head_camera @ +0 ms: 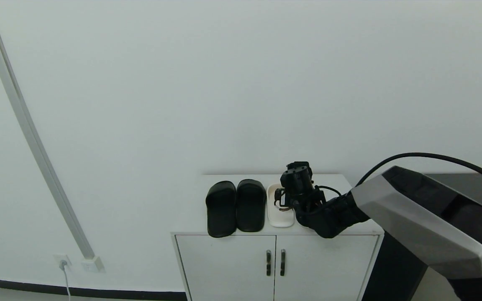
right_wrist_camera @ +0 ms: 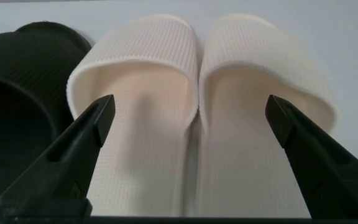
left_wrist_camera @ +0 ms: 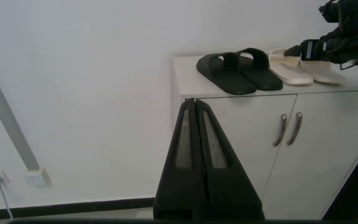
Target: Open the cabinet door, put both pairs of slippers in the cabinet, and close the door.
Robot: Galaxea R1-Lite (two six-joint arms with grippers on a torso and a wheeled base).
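My right claw (right_wrist_camera: pixel 190 109) hangs wide open over the white pair (right_wrist_camera: pixel 247 68), which lies side by side on top of the cabinet (head_camera: pixel 224 267), toes to the wall. One tip is over the outer part of each strap. I cannot tell whether either tip touches the foam yet. The black pair (head_camera: pixel 250 205) lies just beside the white pair, on my left.

I judge the step in hand to be gripping the white pair as one.

- **Approach:** I should come straight in and keep the claw centred on the seam between the two slippers. That puts each finger inside a foot opening rather than on top of a strap.
- **Tight side:** The finger on the black side has little room, so it must slide into the narrow gap without pushing the black slipper.
- **Closing:** I should close slowly. The foam looks soft and will likely give, and a hard squeeze could make one slipper ride up over the other.
- **Lifting:** I should lift level and only a little at first, to check that both slippers come up together.

Both doors are shut, with the handles (head_camera: pixel 275 262) meeting in the middle. My left claw (left_wrist_camera: pixel 195 109) has its fingers pressed together and holds nothing. It sits low and well apart from the handles, so it seems the one to open a door.
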